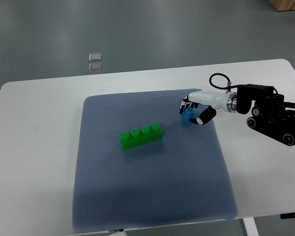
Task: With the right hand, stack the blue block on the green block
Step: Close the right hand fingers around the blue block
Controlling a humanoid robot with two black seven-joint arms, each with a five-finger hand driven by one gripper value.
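Observation:
A long green block (140, 136) with a row of studs lies near the middle of the blue-grey mat (152, 196). Right of it and a little farther back, my right hand (194, 114) has its fingers curled around a small blue block (188, 118), which shows only partly between them. Whether the blue block rests on the mat or is just off it I cannot tell. The right arm (270, 113) comes in from the right edge. The left arm is out of the picture.
The mat lies on a white table (34, 147) whose front edge runs along the bottom of the picture. A black cable (219, 78) loops above the right wrist. Grey floor lies beyond the table's far edge.

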